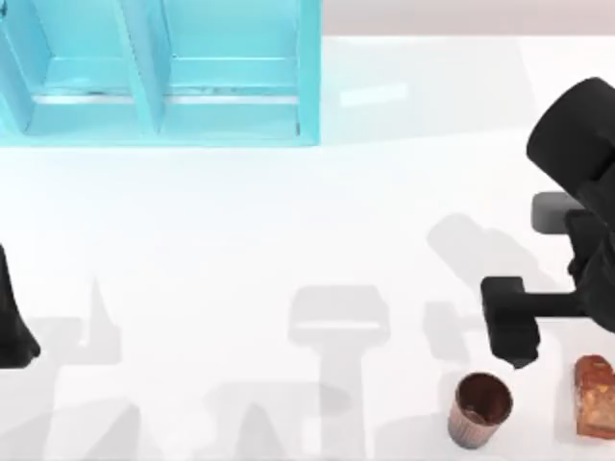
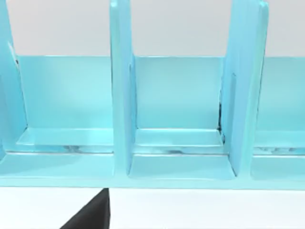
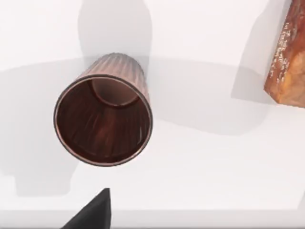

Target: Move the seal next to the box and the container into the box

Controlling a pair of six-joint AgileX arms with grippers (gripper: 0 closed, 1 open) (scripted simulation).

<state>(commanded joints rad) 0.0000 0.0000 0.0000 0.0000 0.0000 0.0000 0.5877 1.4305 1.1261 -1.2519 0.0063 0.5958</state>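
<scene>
The right gripper (image 1: pixel 520 363) hovers just above and slightly right of the upright cup (image 1: pixel 479 409) near the table's front right, seal (image 1: pixel 595 396) beside it, far from the box (image 1: pixel 163 72); whether its fingers are apart is hard to tell.

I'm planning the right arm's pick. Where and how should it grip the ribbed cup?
Judging by its pose, the container stands upright, mouth open upward, apart from the seal. Come straight down with the right gripper and pinch the rim, one finger inside, or span the ribbed wall.
</scene>
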